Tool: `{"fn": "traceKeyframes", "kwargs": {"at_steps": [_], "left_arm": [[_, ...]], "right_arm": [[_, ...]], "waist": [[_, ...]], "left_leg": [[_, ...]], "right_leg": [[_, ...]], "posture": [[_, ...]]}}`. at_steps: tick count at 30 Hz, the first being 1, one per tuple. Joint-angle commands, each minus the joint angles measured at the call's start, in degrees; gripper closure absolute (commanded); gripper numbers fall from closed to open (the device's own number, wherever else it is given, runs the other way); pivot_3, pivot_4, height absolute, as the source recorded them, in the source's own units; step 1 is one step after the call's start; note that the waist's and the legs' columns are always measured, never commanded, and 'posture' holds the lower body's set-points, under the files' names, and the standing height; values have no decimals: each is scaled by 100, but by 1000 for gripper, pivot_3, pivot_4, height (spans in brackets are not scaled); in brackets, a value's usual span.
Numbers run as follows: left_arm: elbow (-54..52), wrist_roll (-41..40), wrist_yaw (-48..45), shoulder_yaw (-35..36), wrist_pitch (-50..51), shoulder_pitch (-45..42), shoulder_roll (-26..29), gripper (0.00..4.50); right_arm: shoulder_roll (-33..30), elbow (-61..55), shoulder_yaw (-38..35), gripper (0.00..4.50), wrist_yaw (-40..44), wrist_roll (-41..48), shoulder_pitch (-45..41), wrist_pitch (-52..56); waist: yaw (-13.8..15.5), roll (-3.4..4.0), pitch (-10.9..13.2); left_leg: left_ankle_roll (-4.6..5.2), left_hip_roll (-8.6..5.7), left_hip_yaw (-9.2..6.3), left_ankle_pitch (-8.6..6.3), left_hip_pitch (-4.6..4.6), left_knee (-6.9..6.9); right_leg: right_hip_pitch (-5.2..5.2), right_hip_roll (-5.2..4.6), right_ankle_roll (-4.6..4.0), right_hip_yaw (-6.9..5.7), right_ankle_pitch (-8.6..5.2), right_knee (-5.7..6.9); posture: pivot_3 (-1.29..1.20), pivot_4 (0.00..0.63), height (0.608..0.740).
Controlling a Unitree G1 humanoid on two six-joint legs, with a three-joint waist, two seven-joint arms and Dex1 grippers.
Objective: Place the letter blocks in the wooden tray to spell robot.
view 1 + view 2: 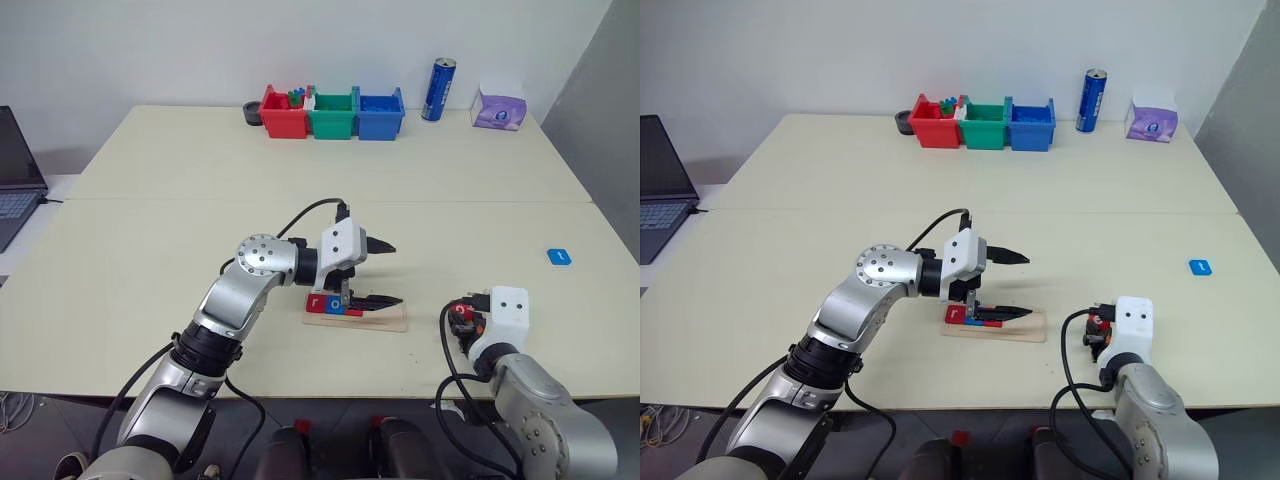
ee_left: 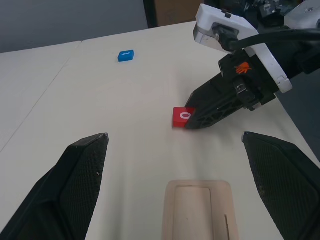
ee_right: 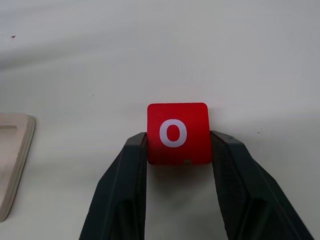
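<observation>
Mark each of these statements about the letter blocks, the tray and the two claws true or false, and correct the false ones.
1. The right claw grips a red o block. True.
2. The left claw is shut on a blue block. False: it stands open, holding nothing, above the wooden tray.
3. A blue block lies alone on the table, away from the tray. True.
4. The tray holds no blocks. False: a red block and another blue block sit at its left end.
</observation>
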Motion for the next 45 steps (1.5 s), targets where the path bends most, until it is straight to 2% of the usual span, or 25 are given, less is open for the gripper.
{"fn": "traceKeyframes", "kwargs": {"at_steps": [1,9,13,15,18,20,22,24,27,29,36,45], "left_arm": [[-107,28,6,-15,-120,-61,3,0],[-152,90,79,46,-134,55,77,0],[-96,103,153,120,-136,68,131,0],[-59,96,187,184,-125,86,187,0],[-61,69,179,232,-115,156,274,0],[-81,82,189,225,-121,194,311,0],[-109,88,237,233,-101,215,328,0],[-128,94,281,247,-92,238,345,0],[-129,127,351,262,-98,270,389,0],[-132,143,377,276,-108,295,425,0],[-208,159,415,267,-100,356,527,0],[-201,138,425,322,-109,381,610,0]], "right_arm": [[198,68,96,2703,-203,-81,-21,-286],[263,-136,505,9,-402,-225,-158,-863],[-188,-304,541,9,-223,-323,-329,-1056],[-833,-248,228,9,314,-86,-582,-878],[-1893,127,-380,9,1698,814,-888,-630],[-2689,410,-546,9,2436,1082,-899,-770],[-3587,688,-519,9,3443,1403,-727,-1033],[-4232,892,-430,9,4282,1754,-582,-1169],[-4869,1473,21,9,4804,1499,-612,-1774],[-5133,1927,411,9,4991,1170,-764,-2290],[-5282,3171,1020,9,5445,682,-1516,-3357],[-5720,4169,1507,9,6507,553,-2098,-3562]], "waist": [[-2,0,0],[-9,0,0],[-9,0,0],[-9,0,1],[-8,-1,1],[-1,-2,1],[3,-2,2],[3,-3,3],[-16,-10,7],[-24,-13,9],[-1,-16,11],[16,-15,11]], "left_leg": [[0,0,0,0,0,0],[1,0,0,-1,0,-1],[1,0,-1,-1,-1,-1],[1,-1,0,-1,-4,-1],[2,-6,4,-1,-3,1],[4,-6,1,-2,-2,-3],[7,-5,-4,-4,-3,-7],[12,-4,-5,-6,-6,-10],[16,-2,-5,-9,-7,-10],[17,-3,2,-9,-3,-9],[15,-3,-1,-8,-4,-4],[14,-3,2,-8,-7,-2]], "right_leg": [[0,0,0,0,0,-1],[0,0,1,1,0,-2],[-1,1,1,-1,-1,-4],[-1,0,1,0,-1,-7],[1,-3,2,2,0,-10],[2,-3,-3,-1,3,-13],[3,2,-21,-4,12,-23],[3,4,-28,-4,16,-32],[6,7,-28,-2,17,-41],[7,6,-27,4,17,-40],[8,6,-26,0,18,-38],[8,-2,-27,0,19,-39]], "posture": [[0,150,740],[0,150,740],[0,150,740],[0,150,740],[0,150,740],[0,150,740],[0,150,740],[0,150,740],[0,150,740],[0,150,740],[0,150,740],[0,150,740]]}}
